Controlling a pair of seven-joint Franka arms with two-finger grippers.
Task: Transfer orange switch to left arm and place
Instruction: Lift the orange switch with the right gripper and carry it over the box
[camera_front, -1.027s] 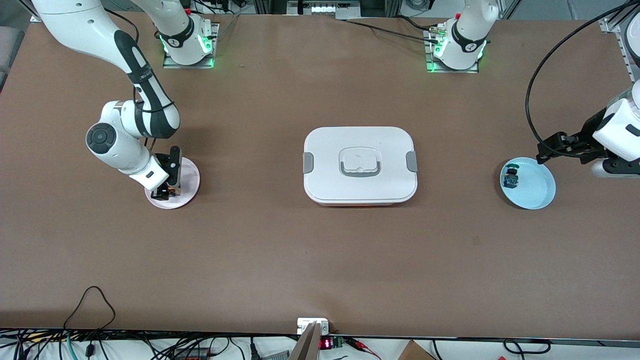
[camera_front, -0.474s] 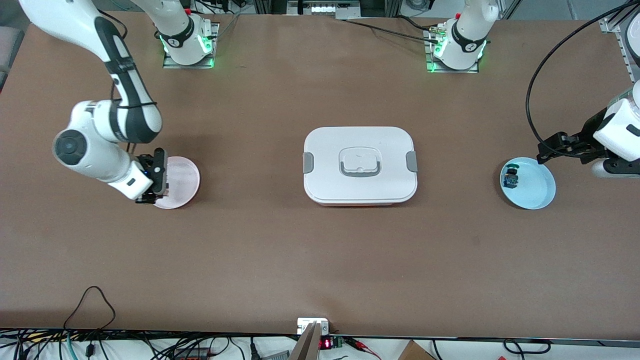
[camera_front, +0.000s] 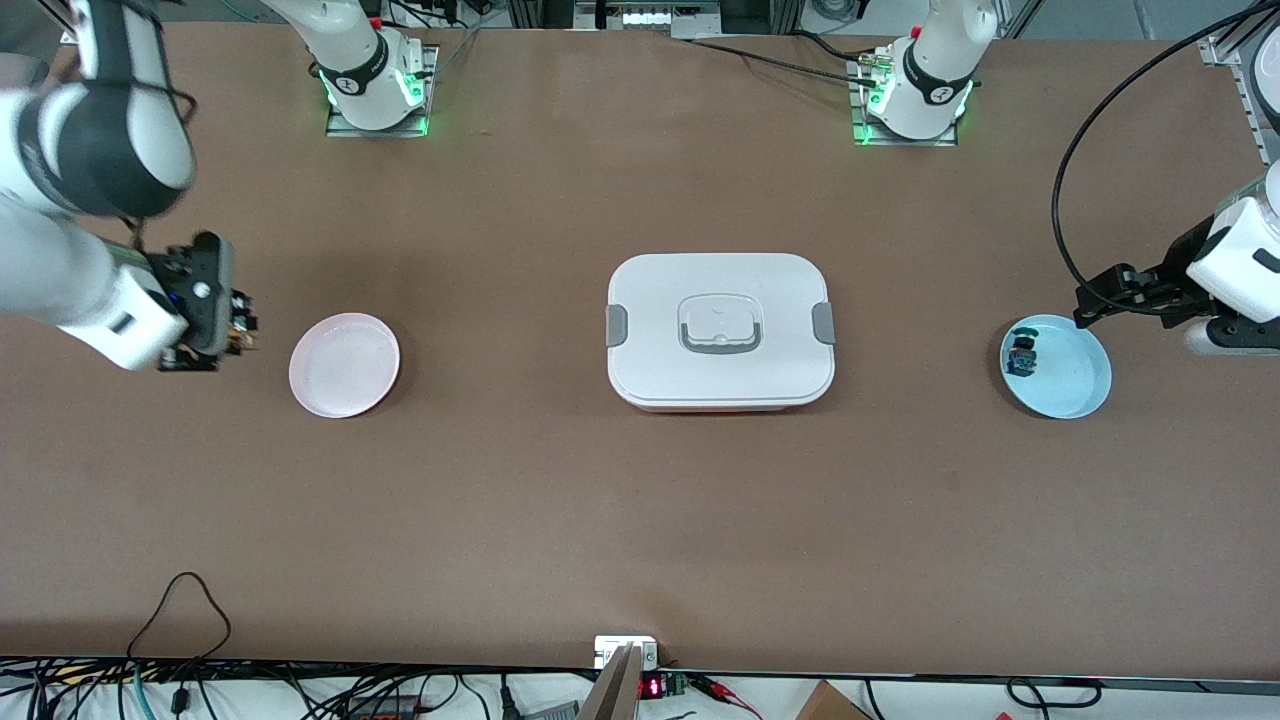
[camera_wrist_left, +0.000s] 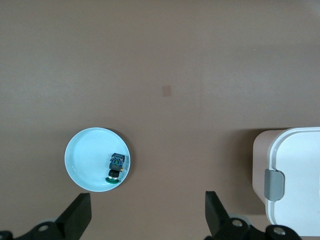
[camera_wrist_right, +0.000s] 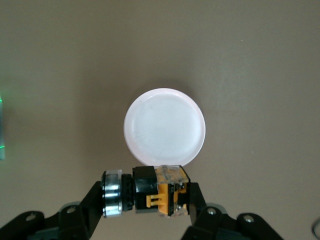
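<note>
- Front view: a brown tabletop (camera_front: 560, 500) runs the full width, with both arm bases bolted along its edge farthest from the camera and lit green. Cables and electronics trail along its nearest edge.
- The box (camera_front: 719, 331) sits mid-table, lid on. A pink plate (camera_front: 344, 364) lies toward the right arm's end and a pale blue plate (camera_front: 1070, 375) toward the left arm's end; the latter holds a blue-green switch (camera_front: 1021, 355).
- The right gripper (camera_front: 232, 325) is raised over bare tabletop beside the pink plate, pinching the orange switch (camera_front: 238, 327).
- The left gripper (camera_front: 1085, 312) waits over the blue plate's edge.
- Left wrist view: the fingers (camera_wrist_left: 77, 216) stand spread wide above bare brown surface, with the blue plate, its switch and a corner of the box below.
- Right wrist view: the fingers (camera_wrist_right: 87, 205) clamp the orange switch (camera_wrist_right: 147, 192) crosswise, above the pink plate's rim (camera_wrist_right: 165, 95).
</note>
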